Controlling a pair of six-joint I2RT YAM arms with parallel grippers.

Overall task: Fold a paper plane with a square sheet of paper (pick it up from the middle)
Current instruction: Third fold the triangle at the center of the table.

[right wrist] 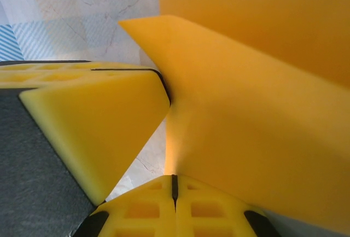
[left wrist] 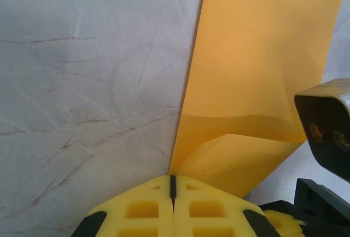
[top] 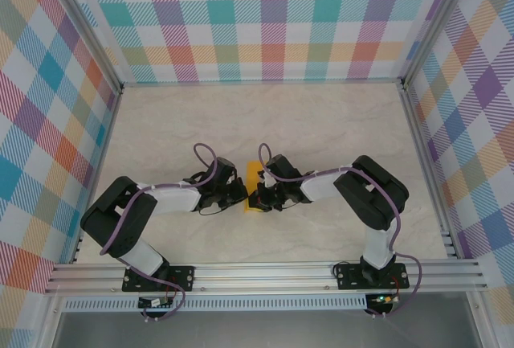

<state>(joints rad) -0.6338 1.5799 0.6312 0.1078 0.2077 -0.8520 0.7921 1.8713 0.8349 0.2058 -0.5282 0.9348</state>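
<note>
Paper sheet (top: pixel 254 173), folded, on table (top: pixel 241 115), pinched by left jaws, right jaws.

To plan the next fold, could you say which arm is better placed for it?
Probably left: the left gripper is shut on the lifted edge of the paper, the rest flat ahead; the right gripper pinches alongside.

Left arm (top: pixel 171 200) and right arm (top: pixel 328 186) folded inward, wrists nose to nose, both jaws closed.

Top view looks down (from behind) — both wrist views, close-up, share the paper (left wrist: pixel 257 56).
</note>
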